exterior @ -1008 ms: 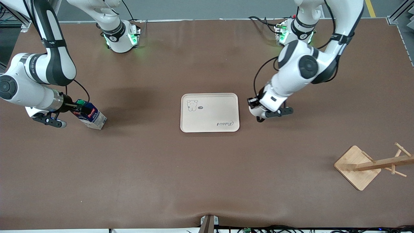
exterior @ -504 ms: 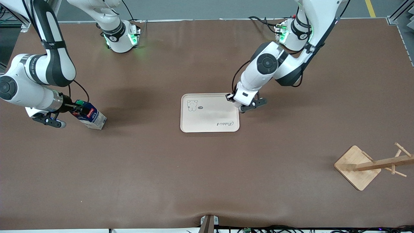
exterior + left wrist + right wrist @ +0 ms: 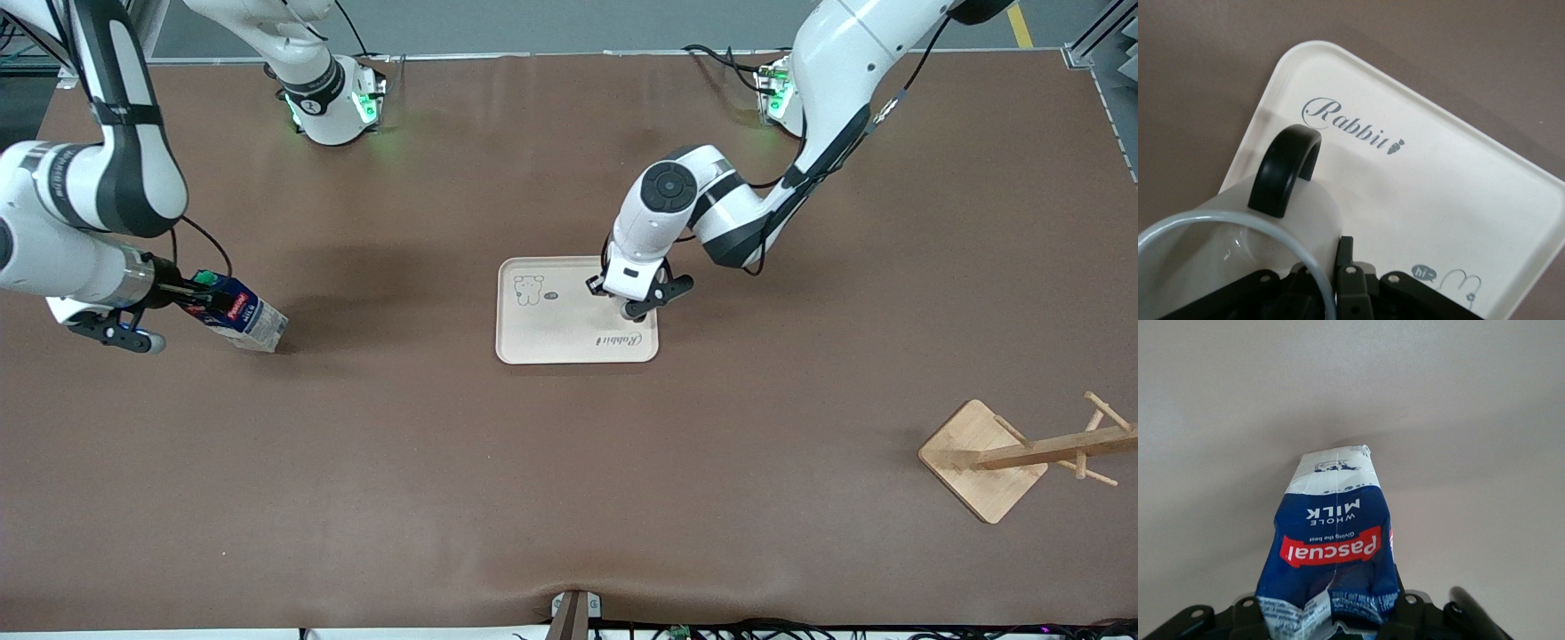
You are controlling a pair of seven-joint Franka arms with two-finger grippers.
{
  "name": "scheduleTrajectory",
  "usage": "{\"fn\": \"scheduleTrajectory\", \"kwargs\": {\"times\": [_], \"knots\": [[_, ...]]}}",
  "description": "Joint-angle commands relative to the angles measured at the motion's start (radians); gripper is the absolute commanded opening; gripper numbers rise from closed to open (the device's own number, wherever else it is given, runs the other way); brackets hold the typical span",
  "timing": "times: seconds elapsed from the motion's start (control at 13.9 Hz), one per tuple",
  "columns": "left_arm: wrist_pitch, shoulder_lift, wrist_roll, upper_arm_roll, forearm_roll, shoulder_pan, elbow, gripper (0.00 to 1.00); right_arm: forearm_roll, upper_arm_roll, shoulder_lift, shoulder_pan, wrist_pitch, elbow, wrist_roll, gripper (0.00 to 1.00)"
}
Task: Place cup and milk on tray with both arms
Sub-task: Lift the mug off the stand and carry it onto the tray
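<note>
The cream tray [image 3: 551, 342] lies mid-table. Over its corner toward the left arm's end hangs my left gripper [image 3: 633, 307], shut on the rim of the white cup [image 3: 1225, 233]. One finger [image 3: 1346, 248] presses the cup's outer wall, and the black handle [image 3: 1281, 170] points toward the "Rabbit" script on the tray [image 3: 1438, 193]. The front view hides the cup under the wrist. At the right arm's end, my right gripper [image 3: 197, 295] is shut on the top of the blue milk [image 3: 244, 318], which is tilted with its pale bottom low. The right gripper [image 3: 1331, 617] squeezes the milk [image 3: 1331, 533] near its cap end.
A wooden rack [image 3: 982, 458] with a square base and slanted pegs stands near the front camera at the left arm's end. Brown table lies bare between the milk and the tray. Cables run along the table's near edge.
The left arm swung from beside the tray to over the tray's corner, carrying the cup. The right gripper closed on the milk and drew it slightly toward the right arm's end.
</note>
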Motion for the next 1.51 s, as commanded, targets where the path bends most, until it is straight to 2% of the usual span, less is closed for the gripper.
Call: {"fn": "scheduleTrajectory", "kwargs": {"times": [0.0,0.14,0.36,0.43,0.5,0.58,0.72,0.79,0.94,1.15,1.44], "knots": [[-0.051,0.030,-0.045,0.077,0.034,-0.095,0.042,0.00,0.017,0.012,0.000,-0.011,-0.086,0.076,-0.010,0.00],[-0.069,0.037,-0.074,0.099,0.034,-0.135,0.045,0.00,0.018,0.014,0.000,-0.008,-0.124,0.106,-0.009,0.00],[-0.077,0.040,-0.090,0.099,0.034,-0.140,0.045,0.00,0.019,0.015,0.000,0.004,-0.157,0.143,-0.001,0.00],[-0.076,0.046,-0.090,0.099,0.034,-0.138,0.047,0.18,0.019,0.017,0.000,0.013,-0.184,0.165,-0.001,0.00],[-0.077,0.047,-0.090,0.099,0.035,-0.138,0.052,0.67,0.020,0.017,0.000,0.022,-0.228,0.192,0.002,0.00],[-0.077,0.047,-0.088,0.101,0.043,-0.140,0.056,1.00,0.022,0.018,0.000,0.036,-0.265,0.217,0.003,0.00],[-0.114,0.034,-0.088,0.101,0.055,-0.135,0.096,1.00,0.022,0.020,-0.001,0.082,-0.299,0.248,0.045,0.00],[-0.184,0.018,-0.088,0.099,0.055,-0.137,0.148,1.00,0.022,0.023,-0.001,0.110,-0.309,0.263,0.083,0.00],[-0.365,0.012,-0.071,0.096,0.058,-0.129,0.293,1.00,0.029,0.023,-0.001,0.177,-0.332,0.284,0.123,0.00],[-0.558,-0.023,0.054,0.096,0.049,-0.114,0.471,1.00,0.116,0.029,0.000,0.234,-0.341,0.304,0.241,0.00],[-0.675,-0.140,0.368,0.087,-0.001,0.027,0.496,1.00,0.129,0.031,0.029,0.366,-0.338,0.358,0.362,0.00]]}}
